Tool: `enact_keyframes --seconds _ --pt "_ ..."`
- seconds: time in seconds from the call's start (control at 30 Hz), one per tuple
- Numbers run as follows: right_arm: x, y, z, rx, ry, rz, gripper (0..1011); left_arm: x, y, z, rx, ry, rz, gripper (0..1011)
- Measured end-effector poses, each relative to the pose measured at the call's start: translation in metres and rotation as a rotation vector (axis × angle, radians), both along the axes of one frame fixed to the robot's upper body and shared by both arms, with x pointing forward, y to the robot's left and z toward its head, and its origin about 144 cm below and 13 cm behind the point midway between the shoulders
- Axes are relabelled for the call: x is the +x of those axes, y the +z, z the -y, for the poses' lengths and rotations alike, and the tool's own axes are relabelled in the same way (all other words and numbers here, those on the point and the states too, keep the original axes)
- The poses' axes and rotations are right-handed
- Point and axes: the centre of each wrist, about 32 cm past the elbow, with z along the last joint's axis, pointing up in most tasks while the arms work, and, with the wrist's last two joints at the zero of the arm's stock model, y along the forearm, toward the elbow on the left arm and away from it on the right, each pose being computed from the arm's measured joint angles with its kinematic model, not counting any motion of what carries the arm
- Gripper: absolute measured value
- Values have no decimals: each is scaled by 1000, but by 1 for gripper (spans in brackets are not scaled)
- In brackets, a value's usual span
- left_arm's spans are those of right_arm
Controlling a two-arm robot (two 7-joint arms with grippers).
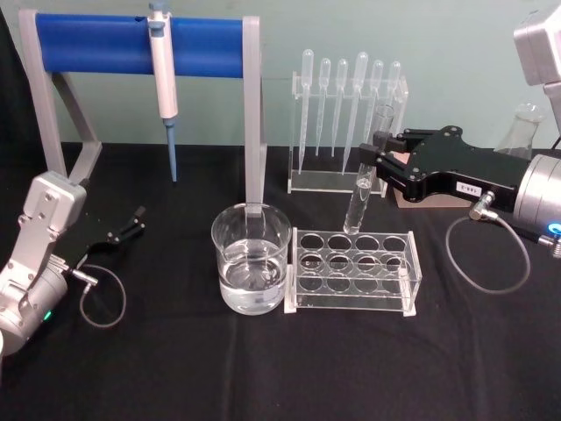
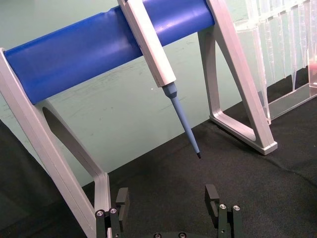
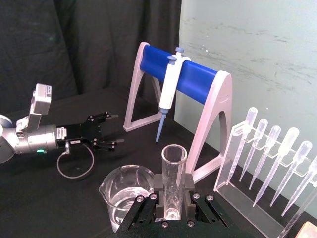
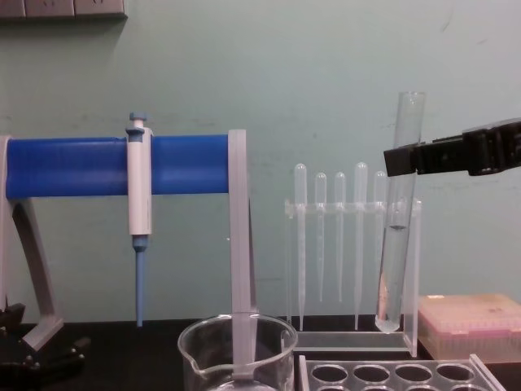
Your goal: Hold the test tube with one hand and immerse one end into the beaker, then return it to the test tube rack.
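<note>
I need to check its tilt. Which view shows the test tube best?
The chest view: the whole test tube shows side-on, slightly tilted, held near its top by the right gripper, bottom above the rack. The head view foreshortens it; the right wrist view shows its rimmed upper end.

We count one test tube [image 1: 358,203]. One beaker [image 1: 251,263]. One test tube rack [image 1: 352,303], four holes per row. Six pipettes [image 1: 361,96], in one clear pipette holder [image 1: 337,182]. One micropipette [image 1: 163,79], one blue-barred stand [image 1: 96,44]. One conical flask [image 1: 524,132]. One pink box [image 4: 468,326]. One black-draped desk [image 1: 263,368]. We tally two more: left end effector [image 1: 136,222], right end effector [image 1: 375,158].
</note>
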Motion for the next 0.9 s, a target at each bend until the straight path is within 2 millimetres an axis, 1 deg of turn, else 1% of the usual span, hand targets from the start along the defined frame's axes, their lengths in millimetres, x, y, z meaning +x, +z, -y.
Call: enact_keyframes --seconds 0.9 --pt "0 0 0 0 0 0 222 0 0 0 0 0 0 1000"
